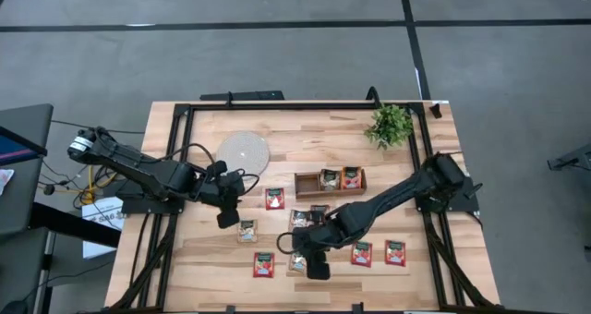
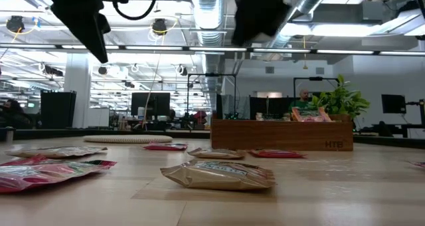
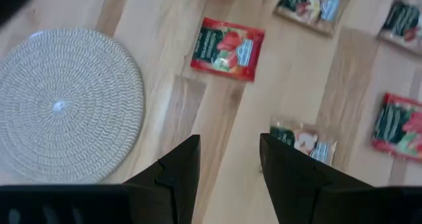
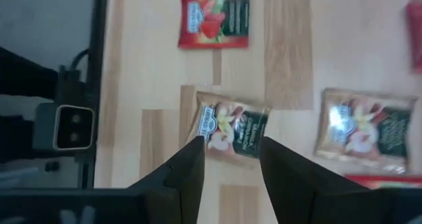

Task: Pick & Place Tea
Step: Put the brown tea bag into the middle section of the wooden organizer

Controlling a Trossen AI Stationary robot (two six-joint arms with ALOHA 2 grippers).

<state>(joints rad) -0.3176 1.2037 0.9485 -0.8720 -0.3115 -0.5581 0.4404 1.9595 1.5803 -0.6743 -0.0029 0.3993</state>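
Tea sachets lie flat on the wooden table: red ones [image 1: 274, 199] [image 1: 264, 264] [image 1: 361, 253] [image 1: 395, 252] and pale ones [image 1: 247, 229] [image 1: 297, 261] [image 1: 302, 218]. Two more sit in the brown tray [image 1: 307, 183]. My left gripper [image 1: 226, 220] [image 3: 229, 151] is open and hovers beside a pale sachet [image 3: 303, 141], which lies off to one side of its fingers. My right gripper [image 1: 317, 270] [image 4: 231, 151] is open and hovers over another pale sachet [image 4: 231, 132], which lies just past its fingertips. In the low view both grippers hang well above the tabletop.
A round woven grey-white disc [image 1: 243, 152] [image 3: 66, 105] lies left of the tray. A small green plant [image 1: 390, 125] stands at the far right corner. A black frame [image 1: 277, 104] runs round the table edges. A red sachet [image 4: 214, 18] and a pale one [image 4: 369, 128] lie near my right gripper.
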